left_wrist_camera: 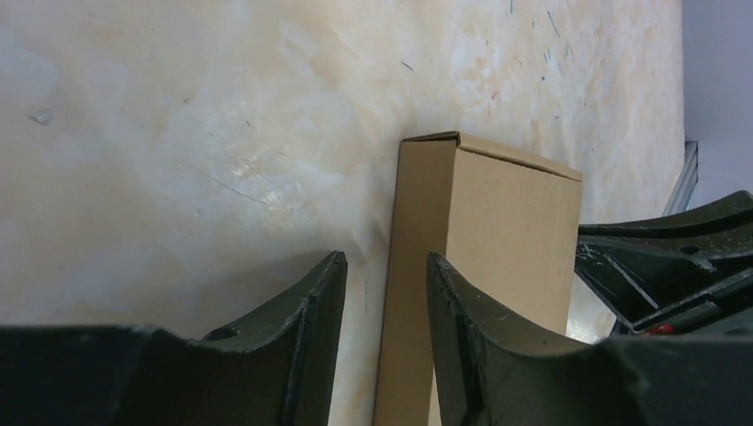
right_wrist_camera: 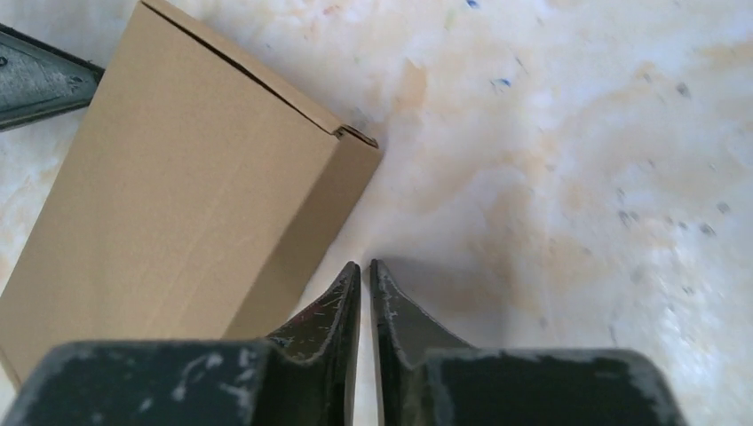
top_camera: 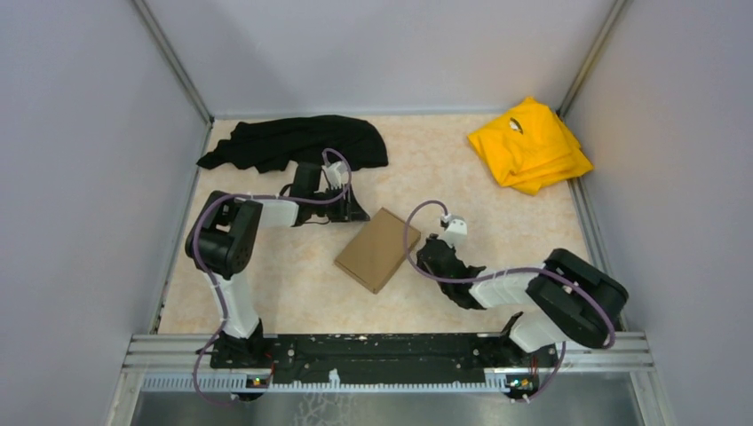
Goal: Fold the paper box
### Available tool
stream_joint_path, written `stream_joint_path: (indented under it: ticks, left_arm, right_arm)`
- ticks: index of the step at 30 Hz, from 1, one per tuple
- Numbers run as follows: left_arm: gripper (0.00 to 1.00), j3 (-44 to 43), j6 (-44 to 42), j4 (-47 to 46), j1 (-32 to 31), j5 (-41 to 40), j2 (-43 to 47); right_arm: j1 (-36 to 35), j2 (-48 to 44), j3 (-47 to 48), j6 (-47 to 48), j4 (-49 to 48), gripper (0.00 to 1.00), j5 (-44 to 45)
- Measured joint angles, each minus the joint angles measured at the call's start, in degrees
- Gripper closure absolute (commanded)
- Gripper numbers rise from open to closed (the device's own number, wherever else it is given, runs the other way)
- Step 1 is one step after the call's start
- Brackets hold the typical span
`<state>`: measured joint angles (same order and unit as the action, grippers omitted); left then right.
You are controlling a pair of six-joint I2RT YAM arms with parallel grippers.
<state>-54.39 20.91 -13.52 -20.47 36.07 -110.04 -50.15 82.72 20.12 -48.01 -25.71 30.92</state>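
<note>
Marbled beige table (top_camera: 293,297), both arms reaching inward. Right gripper (right_wrist_camera: 364,264): fingers all but closed, empty, tips just beside the box's near-right side. Paper box (top_camera: 377,250): closed up, lying flat mid-table between the grippers. Left gripper (left_wrist_camera: 386,257): fingers narrowly parted, gripping nothing, at the box's far-left edge. Far end: black cloth (top_camera: 293,142) on the left, yellow cloth (top_camera: 530,146) on the right.

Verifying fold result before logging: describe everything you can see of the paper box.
The paper box is plain brown cardboard, a shallow rectangle folded shut, with a thin lid seam along one short edge and a small gap at a corner. It lies flat on the table, turned diagonally between the arms. The left gripper, open, and the right gripper, shut, sit close beside its side walls; contact cannot be judged.
</note>
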Motion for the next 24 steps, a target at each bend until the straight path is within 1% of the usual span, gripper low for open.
stream_joint_path:
  ticks: [2,5,8,13,15,18,24]
  left_arm:
    - [0.53,0.00,-0.07,0.87,-0.28,0.70,0.13]
    - [0.53,-0.07,-0.09,1.46,-0.22,1.01,0.22]
    - [0.53,-0.13,-0.11,1.97,-0.17,1.29,0.24]
    - [0.53,-0.13,-0.07,2.51,-0.11,2.10,0.24]
    - [0.53,-0.13,-0.04,2.69,-0.11,2.32,0.24]
    - [0.53,-0.15,-0.04,3.02,-0.11,2.60,0.24]
    - [0.55,-0.52,-0.04,3.39,0.09,3.37,-0.13]
  right_arm:
    - [0.87,-4.66,-3.23,-0.92,1.60,0.94,-2.82]
    - [2.45,-8.66,-5.22,-1.29,3.45,0.94,-6.16]
    - [5.46,-12.66,-6.82,-1.64,5.99,0.95,-10.29]
    - [8.79,-14.43,-7.39,-2.08,7.23,0.97,-15.17]
    - [9.60,-13.64,-7.39,-2.32,6.14,0.98,-16.90]
    - [10.21,-9.88,-7.34,-3.17,0.92,0.99,-19.34]
    - [10.34,2.58,-5.27,-5.14,-14.03,1.00,-23.52]
